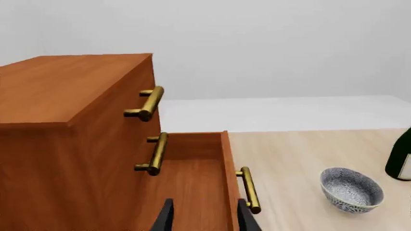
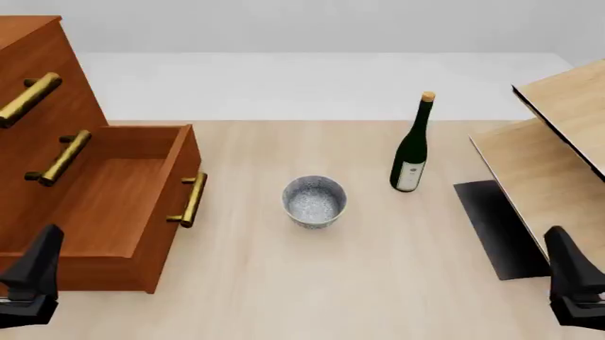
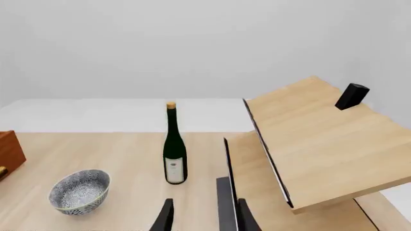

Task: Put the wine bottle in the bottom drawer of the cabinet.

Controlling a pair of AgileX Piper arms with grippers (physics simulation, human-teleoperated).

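The wine bottle (image 2: 410, 149) stands upright on the table right of centre, dark green with a tan cork and a white label; it shows in the right wrist view (image 3: 174, 149) and, cut off at the edge, in the left wrist view (image 1: 401, 156). The reddish-brown cabinet (image 2: 38, 106) (image 1: 64, 96) is at the left. Its bottom drawer (image 2: 113, 198) (image 1: 192, 183) is pulled out, with nothing seen inside. My left gripper (image 2: 38, 273) (image 1: 205, 211) hangs open over the drawer's near end. My right gripper (image 2: 567, 273) (image 3: 204, 211) is open at the near right, well short of the bottle.
A speckled bowl (image 2: 314, 200) (image 3: 80, 191) sits between the drawer and the bottle. Pale light-wood furniture (image 2: 557, 142) (image 3: 321, 139) slants along the right side, with a dark panel (image 2: 496, 227) at its foot. The drawer's brass handle (image 2: 192, 200) juts toward the bowl.
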